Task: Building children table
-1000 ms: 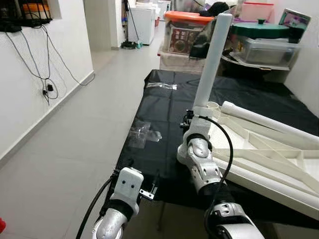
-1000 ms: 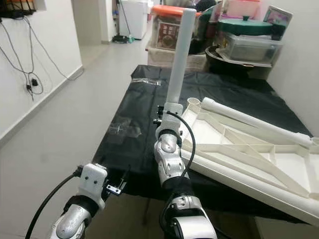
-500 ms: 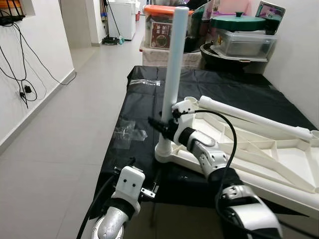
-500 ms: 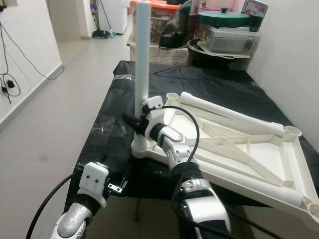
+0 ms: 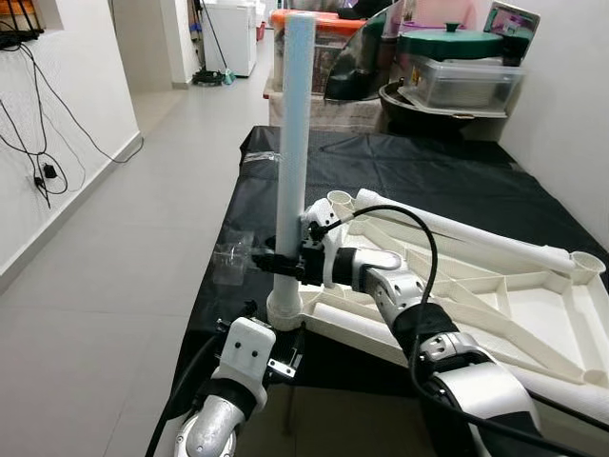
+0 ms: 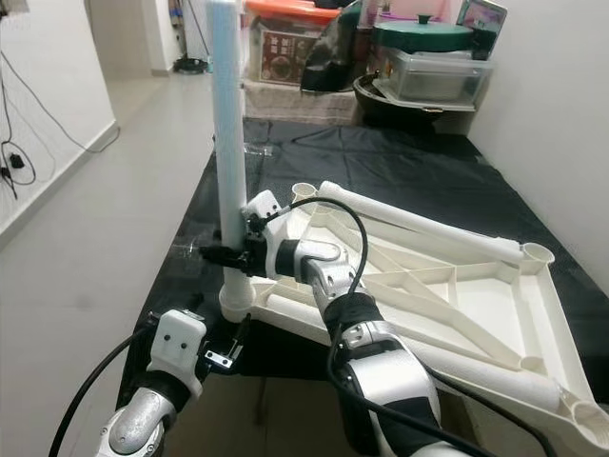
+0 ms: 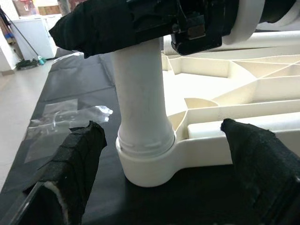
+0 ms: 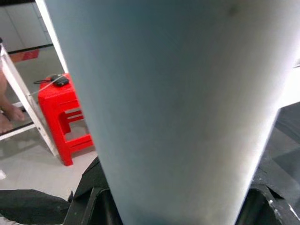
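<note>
Your right gripper (image 5: 278,264) clamps the white table leg (image 5: 294,143) low on its shaft, fingers closed round it just above the corner socket (image 5: 284,311). The leg stands upright in that socket at the near-left corner of the upturned white tabletop (image 5: 495,305), which lies underside up on a black sheet (image 5: 447,181) over the work surface. A second leg (image 5: 457,228) lies along the tabletop's far edge, w/ open round sockets at the other corners. From the right wrist cam, the leg's pale shaft (image 8: 164,108) sits tight between the black fingers (image 8: 89,206); a red stool (image 8: 65,117) stands on the floor beyond.

Your left gripper (image 7: 168,154) hovers near the table's front edge, low & to the left, fingers spread wide apart w/ nothing between them; its cam looks straight at the socket (image 7: 150,159) & leg base, one fingertip (image 7: 79,150) either side. Clear plastic wrap (image 5: 233,259) lies on the sheet left of the leg. Storage bins (image 5: 457,81) & a green lid (image 5: 447,43) crowd the far end.
</note>
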You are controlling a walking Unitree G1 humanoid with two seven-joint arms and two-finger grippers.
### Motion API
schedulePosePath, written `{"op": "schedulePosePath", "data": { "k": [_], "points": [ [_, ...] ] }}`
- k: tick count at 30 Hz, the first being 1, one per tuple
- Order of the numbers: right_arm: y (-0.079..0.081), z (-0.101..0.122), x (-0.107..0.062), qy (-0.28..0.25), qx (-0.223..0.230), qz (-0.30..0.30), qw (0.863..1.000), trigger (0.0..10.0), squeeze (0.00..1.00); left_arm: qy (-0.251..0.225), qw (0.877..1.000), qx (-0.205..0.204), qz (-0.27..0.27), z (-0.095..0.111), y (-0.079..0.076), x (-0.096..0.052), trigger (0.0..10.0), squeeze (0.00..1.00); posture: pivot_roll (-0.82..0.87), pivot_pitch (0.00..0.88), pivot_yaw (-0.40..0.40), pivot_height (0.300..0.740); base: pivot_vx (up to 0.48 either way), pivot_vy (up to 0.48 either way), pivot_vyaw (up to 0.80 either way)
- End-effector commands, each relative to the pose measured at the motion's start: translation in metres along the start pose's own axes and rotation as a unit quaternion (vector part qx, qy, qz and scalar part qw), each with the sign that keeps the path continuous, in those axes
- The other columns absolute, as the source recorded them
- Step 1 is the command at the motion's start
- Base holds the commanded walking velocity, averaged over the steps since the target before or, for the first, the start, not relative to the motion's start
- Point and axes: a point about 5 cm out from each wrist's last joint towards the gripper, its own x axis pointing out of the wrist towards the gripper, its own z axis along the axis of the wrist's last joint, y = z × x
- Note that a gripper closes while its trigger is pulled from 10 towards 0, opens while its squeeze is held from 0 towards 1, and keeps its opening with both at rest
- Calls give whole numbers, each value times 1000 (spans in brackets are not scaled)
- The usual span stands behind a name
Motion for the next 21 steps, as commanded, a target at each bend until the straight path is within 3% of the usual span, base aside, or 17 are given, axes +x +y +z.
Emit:
{"op": "schedulePosePath", "data": {
  "k": [1,2,3,4,5,6,7,8,10,11,12,13,14,15,20,21],
  "points": [
    [5,-3,7,-7,16,3,1000,0,0,6,1000,-1,-1,-1,-1,-1,10000,0,62,0,-94,740,0,0,0],
    [5,-3,7,-7,16,3,1000,0,0,6,1000,-1,-1,-1,-1,-1,10000,0,62,0,-94,740,0,0,0],
    [3,-4,8,-13,21,-32,999,0,0,6,1000,-1,-1,-1,-1,-1,10000,0,61,0,-94,740,0,0,0],
    [-6,-5,7,-14,17,-122,992,0,0,6,1000,-1,0,-1,-1,-1,10000,0,59,0,-94,740,0,0,0],
    [-6,-5,7,-14,17,-122,992,0,0,6,1000,-1,0,-1,-1,-1,10000,0,59,0,-94,740,0,0,0],
    [-18,-5,1,-21,17,-242,970,0,0,6,1000,-2,0,-1,-1,-1,10000,0,58,0,-93,740,0,0,0],
    [-18,-5,1,-21,17,-242,970,0,0,6,1000,-2,0,-1,-1,-1,10000,0,58,0,-93,740,0,0,0],
    [-32,-7,-12,-32,29,-376,925,0,0,6,1000,-2,0,-1,-1,-1,10000,0,54,0,-90,740,0,0,0],
    [-32,-7,-12,-32,29,-376,925,0,0,6,1000,-2,0,-1,-1,-1,10000,0,54,0,-90,740,0,0,0],
    [-41,-10,-29,-44,32,-498,866,0,0,6,1000,-2,-1,-1,-1,-1,10000,0,51,0,-86,740,0,0,0],
    [-43,-14,-42,-54,46,-575,815,0,0,6,1000,-2,-1,-1,-1,0,10000,0,54,0,-88,740,0,0,0],
    [-43,-14,-42,-54,46,-575,815,0,0,6,1000,-2,-1,-1,-1,0,10000,0,54,0,-88,740,0,0,0],
    [-40,-17,-48,-61,57,-619,781,0,0,6,1000,-2,-2,-1,0,0,10000,0,55,0,-87,740,0,0,0],
    [-36,-19,-49,-67,63,-639,764,0,0,6,1000,-2,-2,-1,0,0,10000,0,55,0,-86,740,0,0,0],
    [-29,-19,-45,-73,68,-645,757,0,0,6,1000,-1,-1,-1,0,0,10000,0,56,0,-91,740,0,0,0],
    [-26,-19,-37,-77,74,-628,771,0,0,5,1000,-1,-1,-1,0,0,10000,0,53,0,-90,740,0,0,0]
  ]
}}
